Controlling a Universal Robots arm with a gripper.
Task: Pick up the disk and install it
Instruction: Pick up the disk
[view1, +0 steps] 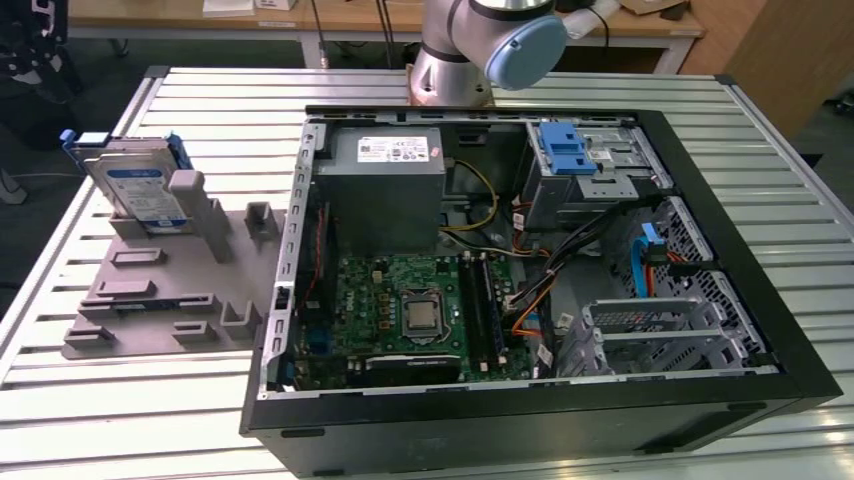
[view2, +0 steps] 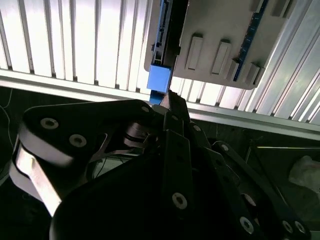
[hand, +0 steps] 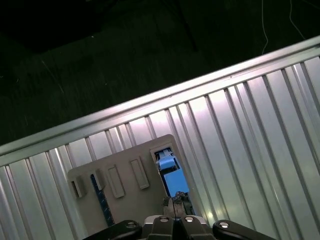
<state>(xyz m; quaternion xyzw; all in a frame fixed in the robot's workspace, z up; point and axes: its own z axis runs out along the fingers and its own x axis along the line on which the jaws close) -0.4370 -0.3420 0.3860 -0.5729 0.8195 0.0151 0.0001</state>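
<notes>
Arm: grey, blue-capped joint, rising past the exterior view's upper edge. Gripper: black linkage, pointed downward, fingers closed tip to tip in both wrist views.

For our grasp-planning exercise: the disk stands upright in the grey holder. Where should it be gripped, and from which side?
The disk stands upright and the grey holder holds its lower part, so likely grip its free, blue-framed top edge, coming down from above.

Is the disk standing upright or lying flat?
Upright: in the exterior view the disk stands on its edge in a slot of the grey holder.
</notes>
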